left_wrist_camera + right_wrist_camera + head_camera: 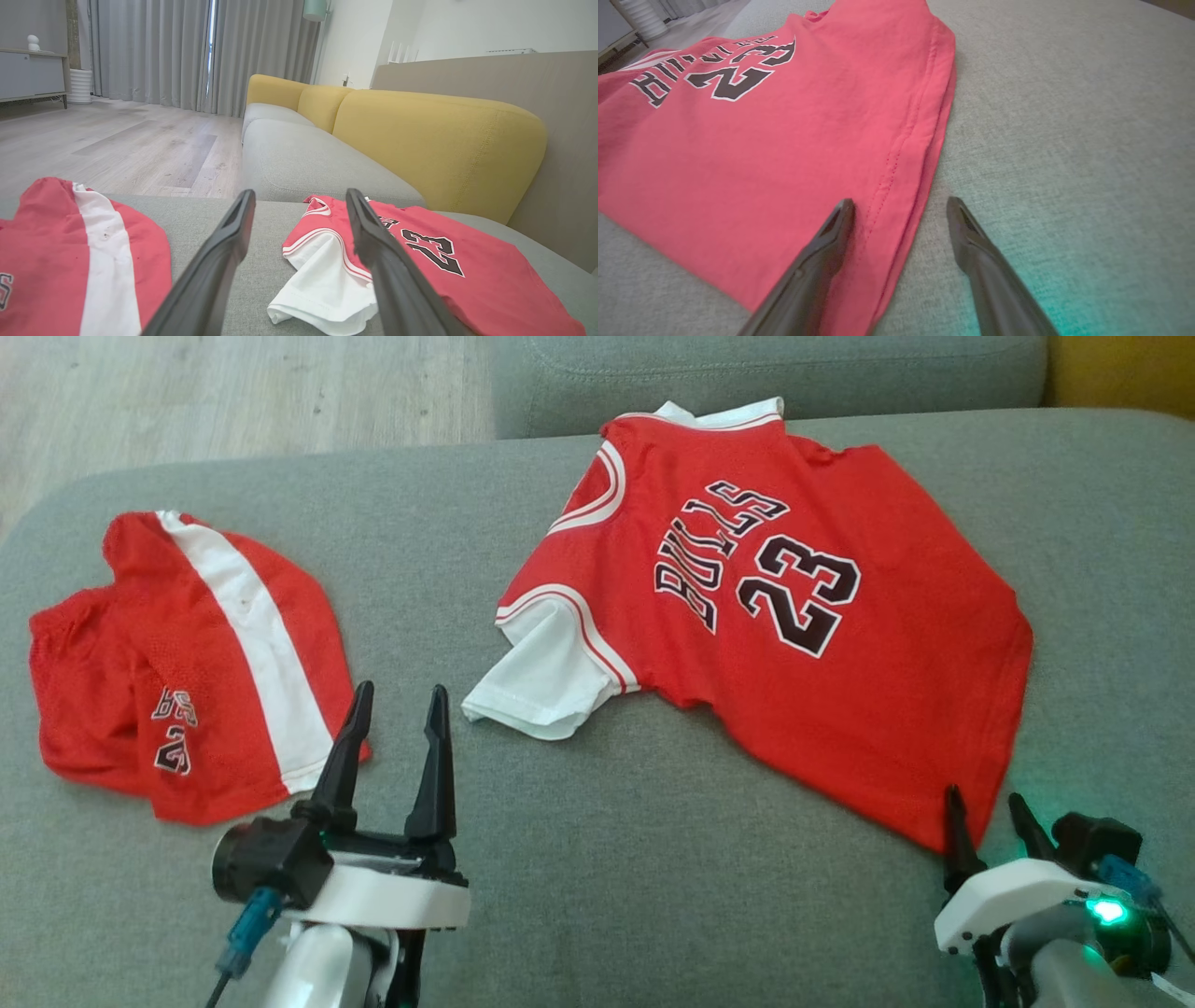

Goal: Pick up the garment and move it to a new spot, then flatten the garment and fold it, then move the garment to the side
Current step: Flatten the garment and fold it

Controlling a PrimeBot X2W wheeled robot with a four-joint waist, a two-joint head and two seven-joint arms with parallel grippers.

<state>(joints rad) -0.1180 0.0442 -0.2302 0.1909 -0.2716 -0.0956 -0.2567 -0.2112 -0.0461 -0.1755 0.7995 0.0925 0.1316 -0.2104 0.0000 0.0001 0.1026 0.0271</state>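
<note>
A red jersey [794,691] with white sleeves and "BULLS 23" on it lies spread and slightly creased on the grey sofa seat [607,877]. Its white sleeve [327,284] is bunched toward my left gripper [400,691], which hovers open just short of it, empty; in the left wrist view the left gripper [300,192] frames that sleeve. My right gripper [984,795] is open at the jersey's near hem corner. In the right wrist view the jersey [761,154] hem runs between the right gripper's [901,200] fingers, one finger over cloth, the other over the sofa.
Red shorts [187,644] with a white stripe lie crumpled at the seat's left, beside my left gripper. A yellow backrest [434,140] borders the seat. Wooden floor [233,392] lies beyond the sofa's edge. Bare cushion stretches in front of the jersey.
</note>
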